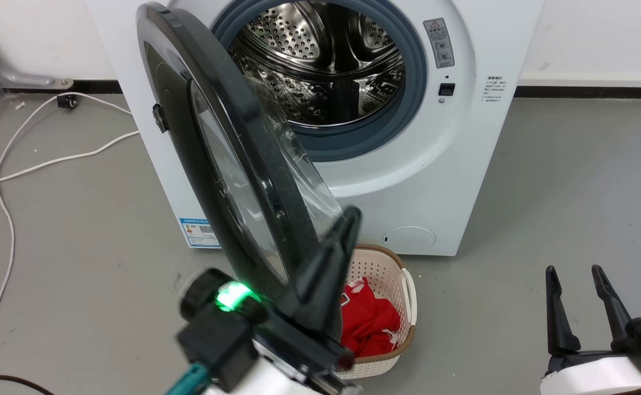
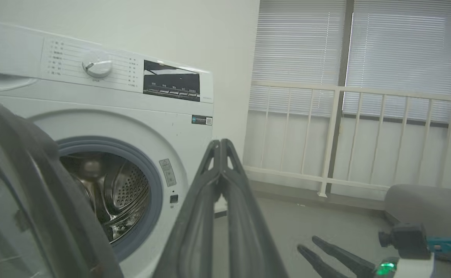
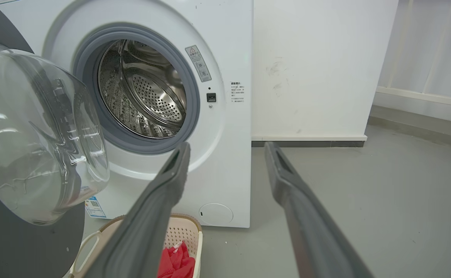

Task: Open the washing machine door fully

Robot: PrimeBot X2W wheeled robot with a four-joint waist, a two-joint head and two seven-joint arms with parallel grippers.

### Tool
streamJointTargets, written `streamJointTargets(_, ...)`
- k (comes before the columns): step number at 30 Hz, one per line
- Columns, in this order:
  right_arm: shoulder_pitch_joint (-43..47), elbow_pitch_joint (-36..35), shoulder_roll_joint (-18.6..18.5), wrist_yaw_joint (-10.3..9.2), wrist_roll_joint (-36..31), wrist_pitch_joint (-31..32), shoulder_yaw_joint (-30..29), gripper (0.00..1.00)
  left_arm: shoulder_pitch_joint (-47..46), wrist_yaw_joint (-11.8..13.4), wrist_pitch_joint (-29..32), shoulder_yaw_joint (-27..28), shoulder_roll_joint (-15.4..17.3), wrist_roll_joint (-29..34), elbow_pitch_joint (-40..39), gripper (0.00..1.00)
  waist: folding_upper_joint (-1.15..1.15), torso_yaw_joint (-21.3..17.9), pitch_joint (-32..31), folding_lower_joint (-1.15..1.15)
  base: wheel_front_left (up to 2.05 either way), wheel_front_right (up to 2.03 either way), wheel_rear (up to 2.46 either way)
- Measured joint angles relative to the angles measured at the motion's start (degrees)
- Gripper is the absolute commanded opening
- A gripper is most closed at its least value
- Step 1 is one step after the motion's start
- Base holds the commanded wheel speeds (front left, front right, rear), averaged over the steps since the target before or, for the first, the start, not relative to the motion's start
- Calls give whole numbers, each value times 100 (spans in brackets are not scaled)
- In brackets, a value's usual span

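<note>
The white washing machine (image 1: 435, 181) stands with its steel drum exposed. Its black round washing machine door (image 1: 249, 148) is swung out to about a right angle and shows edge-on in the head view, with the clear glass bowl on its right side. My left gripper (image 1: 350, 216) is shut with nothing in it, and its fingers are in front of the door's free edge. In the left wrist view the shut left gripper (image 2: 220, 143) is just right of the door (image 2: 28, 162). My right gripper (image 1: 572, 271) stands open, low at the right, apart from the machine. The right wrist view shows the right gripper (image 3: 227, 147) open to the right of the door's bowl (image 3: 36, 135).
A cream perforated basket (image 1: 386, 269) with a red cloth (image 1: 369, 323) stands on the floor below the door. White cables (image 1: 7, 181) trail on the grey floor at the left. A white railing (image 2: 337, 135) and blinds lie to the machine's right.
</note>
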Motion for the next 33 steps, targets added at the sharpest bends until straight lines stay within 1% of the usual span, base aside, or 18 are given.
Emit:
streamJointTargets(3, 4, 5, 0, 0, 11, 0, 7, 100, 233, -8, 325, -355, -1, -102, 190, 0, 0, 6, -3, 0, 0, 0, 0)
streamJointTargets(7, 5, 16, 0, 0, 18, 18, 32, 100, 490, -8, 638, -694, 9, -136, 531, 0, 0, 12, 2, 0, 0, 0, 0)
streamJointTargets(10, 5, 21, 0, 0, 18, 20, 44, 100, 608, 19, 792, -811, 58, -73, 816, 0, 0, 18, 11, 0, 0, 0, 0)
streamJointTargets(14, 5, 32, 0, 0, 32, 29, 75, 100, 665, 120, 848, -790, 165, 23, 1138, 0, 0, 8, 16, 0, 0, 0, 0)
streamJointTargets(17, 5, 55, 0, 0, 40, 36, 88, 100, 666, 202, 811, -736, 203, 102, 1330, 0, 0, 4, 25, 0, 0, 0, 0)
streamJointTargets(25, 1, 153, 0, 0, 96, 8, 120, 100, 465, 405, 467, -552, 166, 133, 1785, 0, 0, -28, 63, 0, 0, 0, 0)
streamJointTargets(33, -37, 282, 0, 0, 135, -42, 136, 100, 38, 486, 188, -538, 68, 55, 2238, 0, 0, -42, 105, 0, 0, 0, 0)
